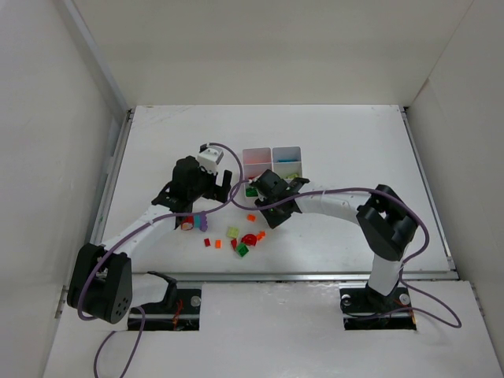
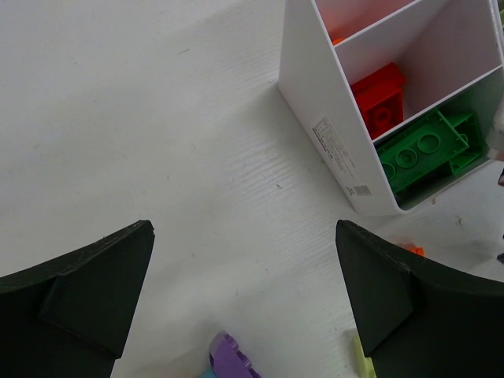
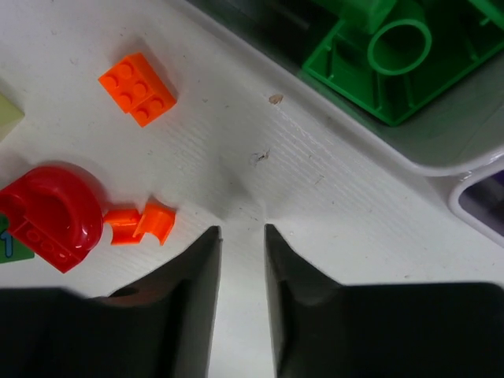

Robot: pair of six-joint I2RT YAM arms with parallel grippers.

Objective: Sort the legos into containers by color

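Our left arm (image 1: 134,232) rises from its base at the lower left of the top view and reaches up and right toward the centre. The left gripper (image 2: 242,232) points more sideways than down, its jaws spread wide. Our right arm (image 1: 339,203) bends at a raised elbow on the right, with the forearm running left. The right gripper (image 3: 240,236) holds its jaws nearly together, only a narrow slit between them.

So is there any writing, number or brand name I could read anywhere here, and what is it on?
Only a number 1 here can be read.
White sticker on the outer wall of the tray: printed lines, too small to read.
Green piece at the edge of the right wrist view: a pale blue number 1.
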